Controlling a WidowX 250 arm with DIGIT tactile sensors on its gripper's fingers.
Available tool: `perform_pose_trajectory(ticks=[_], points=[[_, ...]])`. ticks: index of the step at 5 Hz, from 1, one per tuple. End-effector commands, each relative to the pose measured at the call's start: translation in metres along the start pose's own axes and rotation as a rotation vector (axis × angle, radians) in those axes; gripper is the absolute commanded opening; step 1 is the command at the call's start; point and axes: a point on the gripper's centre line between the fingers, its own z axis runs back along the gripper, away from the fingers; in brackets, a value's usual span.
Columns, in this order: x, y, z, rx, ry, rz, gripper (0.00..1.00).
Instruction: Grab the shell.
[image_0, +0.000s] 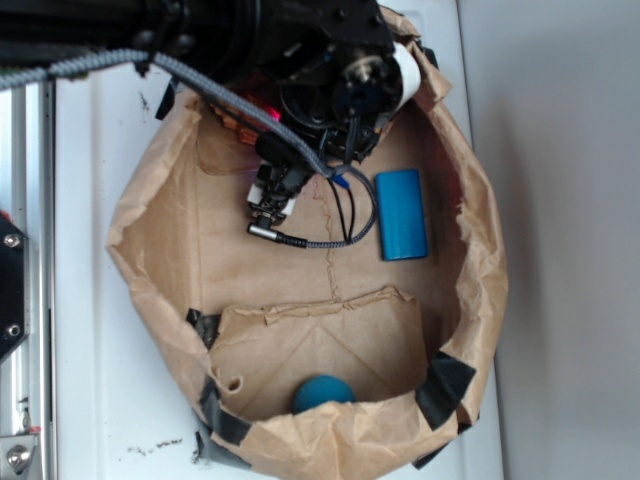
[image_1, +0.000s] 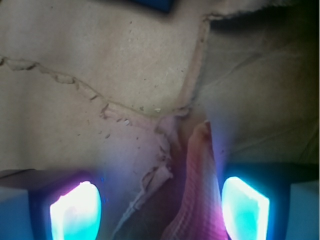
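The shell (image_1: 197, 190) shows best in the wrist view: a ribbed, tapering shape, tinted pink and purple by the lights, rising from the bottom edge to a rounded tip near the middle of the picture. Its lower end is cut off by the frame, and its true colour is hard to judge under the glow. It lies between the two glowing fingers (image_1: 76, 210) of the pincer (image_1: 160, 207), closer to the right-hand one in that view, with a gap only on the left, so the pincer stands open around it.

In the exterior view the shell is almost wholly hidden under the black arm (image_0: 310, 60); only a sliver of orange-brown stripes (image_0: 240, 125) peeks out near the upper left wall of the paper bag (image_0: 150, 220). The pincer (image_0: 272, 195) is mostly masked there by cables and the wrist housing.

The bag is cut low and sits on a white tabletop (image_0: 100, 380). On its creased floor a blue block (image_0: 402, 213) lies to the right of the arm, well apart from the shell. A blue ball (image_0: 323, 391) sits at the near wall, its lower half hidden by the paper rim.
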Motion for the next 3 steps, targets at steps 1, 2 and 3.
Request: perform_pose_trajectory(ticks=[1,2,3], points=[[0.0,-0.009,-0.002,0.064,-0.003,0.011,0.0],[-0.002,-0.011,0.002,0.079,-0.01,0.006,0.0],[-0.003,-0.012,0.01,0.07,-0.025,0.003,0.0]])
